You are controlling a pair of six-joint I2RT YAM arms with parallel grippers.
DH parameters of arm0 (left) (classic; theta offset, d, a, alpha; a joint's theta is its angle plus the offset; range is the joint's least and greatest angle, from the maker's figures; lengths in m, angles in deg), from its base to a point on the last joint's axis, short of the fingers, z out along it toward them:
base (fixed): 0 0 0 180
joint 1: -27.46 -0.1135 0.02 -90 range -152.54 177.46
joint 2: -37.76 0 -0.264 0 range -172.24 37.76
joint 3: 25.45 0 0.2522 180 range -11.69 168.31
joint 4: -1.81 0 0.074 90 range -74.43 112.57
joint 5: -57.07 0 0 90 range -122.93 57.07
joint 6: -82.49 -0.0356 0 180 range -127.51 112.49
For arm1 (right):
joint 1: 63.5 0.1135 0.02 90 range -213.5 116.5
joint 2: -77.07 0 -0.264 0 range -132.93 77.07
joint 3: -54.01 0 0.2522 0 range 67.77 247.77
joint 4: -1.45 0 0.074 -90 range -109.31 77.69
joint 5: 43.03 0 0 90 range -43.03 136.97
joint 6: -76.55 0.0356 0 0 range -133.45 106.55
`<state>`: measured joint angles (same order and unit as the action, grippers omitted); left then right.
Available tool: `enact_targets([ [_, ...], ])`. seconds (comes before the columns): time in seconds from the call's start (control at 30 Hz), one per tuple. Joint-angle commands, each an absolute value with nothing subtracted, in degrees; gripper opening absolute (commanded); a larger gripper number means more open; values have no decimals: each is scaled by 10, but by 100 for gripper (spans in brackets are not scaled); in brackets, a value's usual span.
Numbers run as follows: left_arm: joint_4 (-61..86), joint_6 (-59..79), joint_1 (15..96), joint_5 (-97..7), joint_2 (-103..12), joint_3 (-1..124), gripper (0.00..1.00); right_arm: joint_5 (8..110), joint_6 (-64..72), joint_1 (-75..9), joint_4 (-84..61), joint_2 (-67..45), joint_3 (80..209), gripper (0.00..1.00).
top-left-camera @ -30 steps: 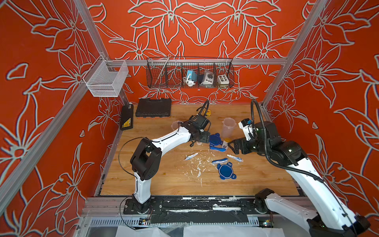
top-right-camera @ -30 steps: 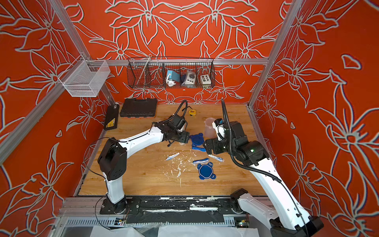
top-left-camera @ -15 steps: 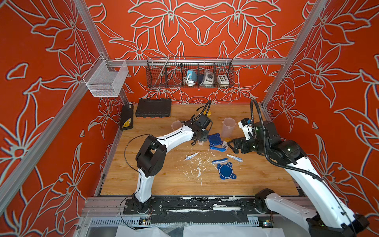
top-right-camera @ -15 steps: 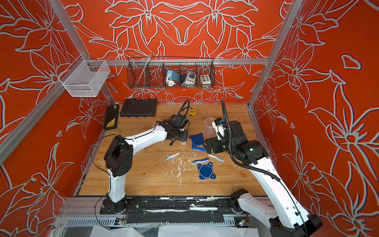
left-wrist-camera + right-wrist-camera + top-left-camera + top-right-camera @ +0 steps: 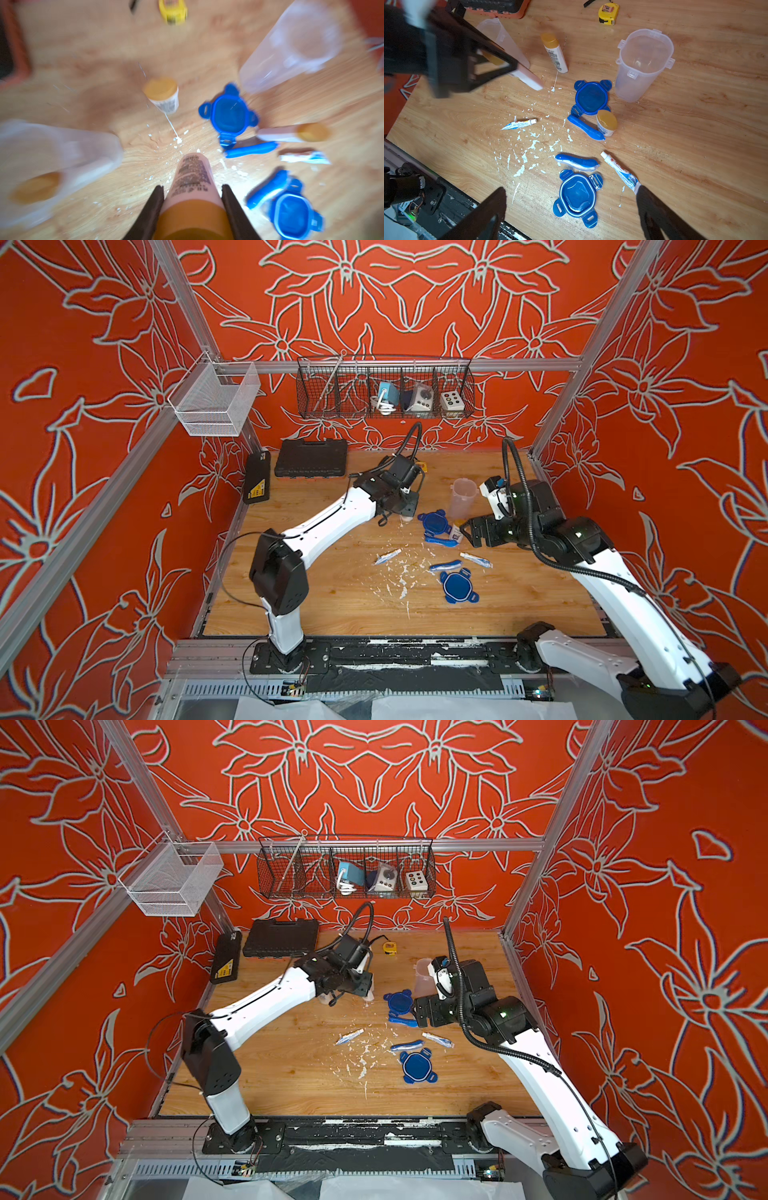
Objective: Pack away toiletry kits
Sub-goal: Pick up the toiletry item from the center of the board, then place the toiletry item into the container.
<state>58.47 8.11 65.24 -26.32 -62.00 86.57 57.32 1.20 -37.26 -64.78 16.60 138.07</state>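
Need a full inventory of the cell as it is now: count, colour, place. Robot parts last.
clear tubs: 2, clear; one upright and empty, one partly hidden behind the left arm
lids: 2, blue; loose on the table
yellow-capped bottles: 3 certain, white; one standing, one beside a lid, one held; a blurred fourth may be inside the hidden tub
toothbrushes: 2, blue; mid-table
tubes: 2, white-blue; mid-table
flecks: many, white; mid-table
tape measure: 1, yellow; back
tool cases: 2, black; back left
mesh basket: 1, white; left rail
wire basket: 1, black; back rail, small devices inside
left gripper: shut on a bottle
right gripper: open, empty
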Motion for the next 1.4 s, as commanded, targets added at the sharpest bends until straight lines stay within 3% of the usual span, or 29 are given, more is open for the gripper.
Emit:
enact_targets([
  [0.0,644,63,619,-243,-571,914,15,573,3,-377,-642,150,1413,98],
  [0.43,612,9,482,-261,-583,912,14,589,6,-376,-660,131,1453,98],
  [1.37,534,-9,468,-277,-651,802,14,609,1,-376,-634,135,1438,97],
])
